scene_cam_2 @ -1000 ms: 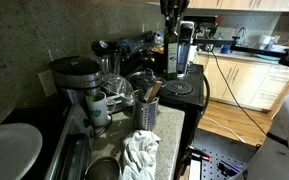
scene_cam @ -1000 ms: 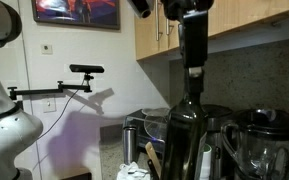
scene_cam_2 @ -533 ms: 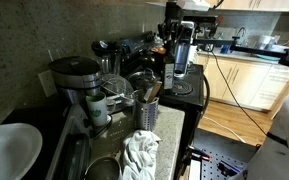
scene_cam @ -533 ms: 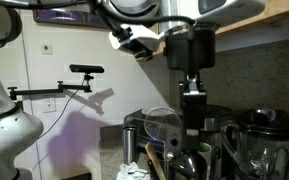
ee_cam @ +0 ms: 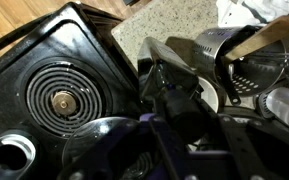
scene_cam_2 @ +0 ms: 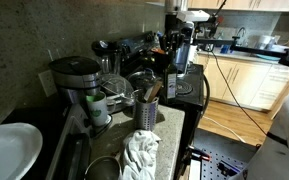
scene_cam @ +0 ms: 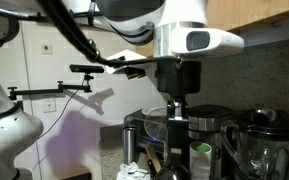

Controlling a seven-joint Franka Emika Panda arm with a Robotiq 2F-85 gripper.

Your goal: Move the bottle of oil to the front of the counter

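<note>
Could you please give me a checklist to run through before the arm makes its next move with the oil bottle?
1. Sight of the bottle: ok, it shows dark below the gripper in an exterior view.
2. Jaws open or shut: shut on the bottle.
3. Grip on the bottle: ok, the jaws hold it.
4. Room around it: not ok, the blender jug and wooden spoon stand close.
5. Free spot on the counter: cannot tell; a cloth lies on it.

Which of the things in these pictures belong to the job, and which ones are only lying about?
For the job:
bottle of oil, dark, held in the jaws
gripper
counter

Only lying about:
stove burner
white cloth
utensil holder
blender
</note>
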